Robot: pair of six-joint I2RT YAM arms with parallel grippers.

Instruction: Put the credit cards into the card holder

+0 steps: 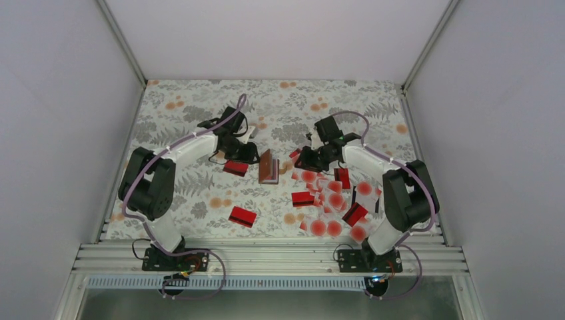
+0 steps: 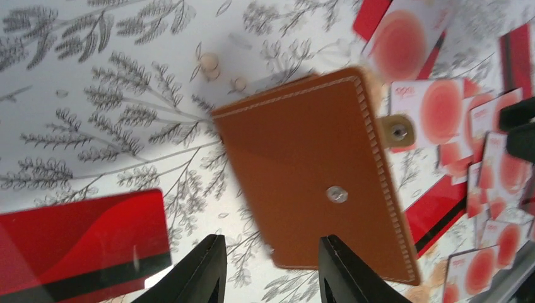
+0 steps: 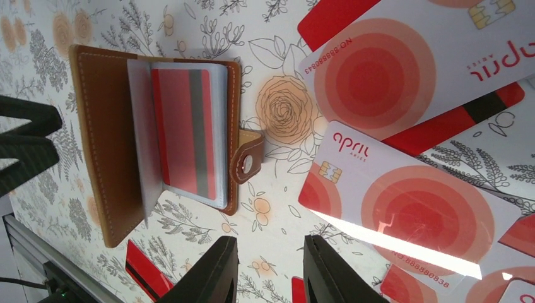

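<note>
The card holder [image 1: 268, 167] sits near the middle of the tabletop [image 1: 200, 193], between the two hands and partly open. Its brown stitched cover faces the left wrist camera. The right wrist camera sees inside it, where one red card [image 3: 186, 139] with a grey stripe lies in a clear sleeve. The snap tab [image 3: 248, 163] hangs loose at the edge.

The credit cards [image 1: 330, 200] are mostly heaped to the holder's right, whitish ones with red dots overlapping red ones. Two more red ones lie apart on the left, one just beside the left hand and one nearer the arm bases.

The tabletop is covered with a pale cloth printed with grey leaves and orange flowers. Plain white walls [image 1: 60, 100] with metal corner posts close it in on three sides, and a ribbed aluminium rail [image 1: 266, 257] runs along the near edge under the arm bases.

Both arms reach forward and bend inward toward the holder. The left hand [image 2: 271, 271] is low just left of it, its fingers partly open and holding nothing. The holder's edge shows in the gap, but I cannot tell whether they touch. The right hand [image 3: 270, 268] is just right of the holder, over bare cloth, fingers moderately apart and empty.
</note>
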